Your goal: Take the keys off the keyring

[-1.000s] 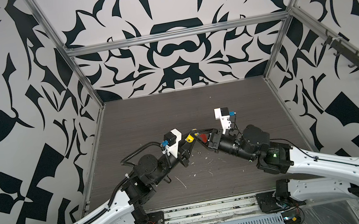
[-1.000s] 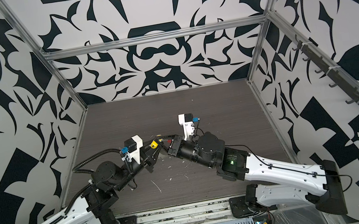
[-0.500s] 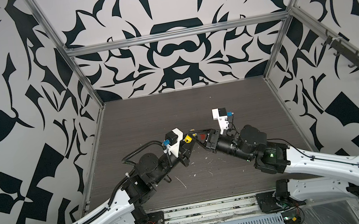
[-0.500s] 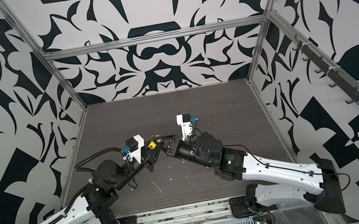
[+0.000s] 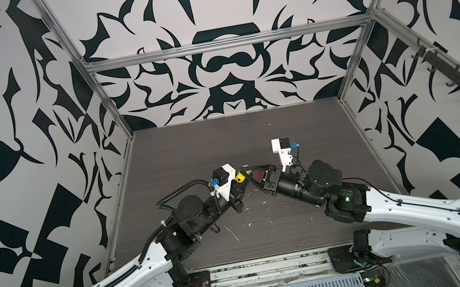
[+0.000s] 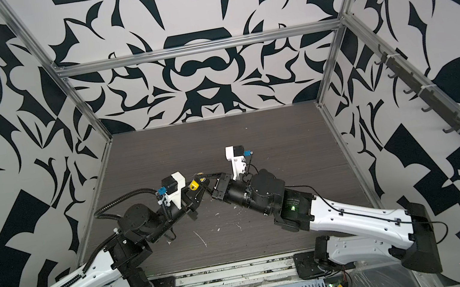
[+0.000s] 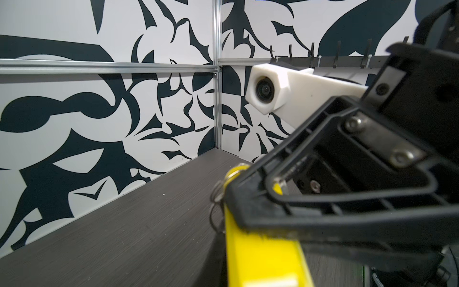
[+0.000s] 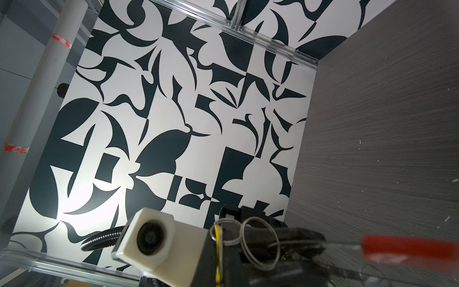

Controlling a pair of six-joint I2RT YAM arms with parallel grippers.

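Both top views are bright, evenly lit and sharp throughout, with hardly a shadow on the table [image 5: 192,150]. In the left wrist view the yellow tag [image 7: 263,258] close to the lens is blurred. In the right wrist view glare whitens the wall [image 8: 82,201] and the red strip [image 8: 407,249] is smeared.

I see: tag [image 7: 260,256] yellow; strip [image 8: 407,249] red; table [image 5: 221,139] dark grey, fine-streaked; walls [image 5: 230,2] white with black leaf shapes.
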